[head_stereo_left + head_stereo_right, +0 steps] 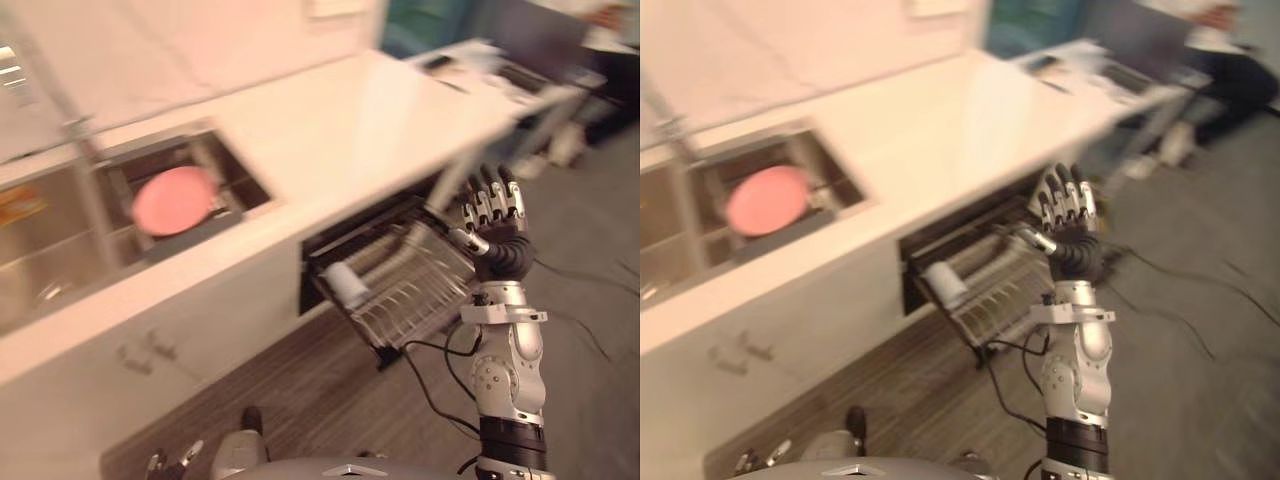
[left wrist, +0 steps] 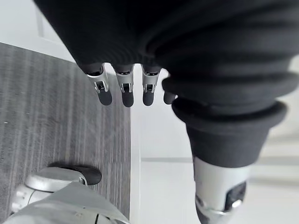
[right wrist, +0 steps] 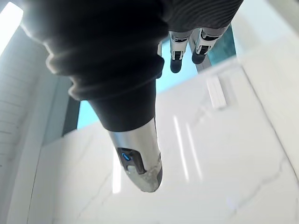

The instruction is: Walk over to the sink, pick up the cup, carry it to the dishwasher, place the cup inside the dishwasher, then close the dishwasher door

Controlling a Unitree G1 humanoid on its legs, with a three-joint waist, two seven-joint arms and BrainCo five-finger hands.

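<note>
Hovering near cup (image 1: 345, 283) in rack (image 1: 432, 285), right hand (image 1: 497, 228) has relaxed fingers (image 1: 499, 200)

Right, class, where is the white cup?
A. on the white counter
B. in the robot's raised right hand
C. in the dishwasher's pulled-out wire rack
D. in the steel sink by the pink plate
C: the white cup sits in the pulled-out wire rack; the raised right hand is open and empty.
</note>
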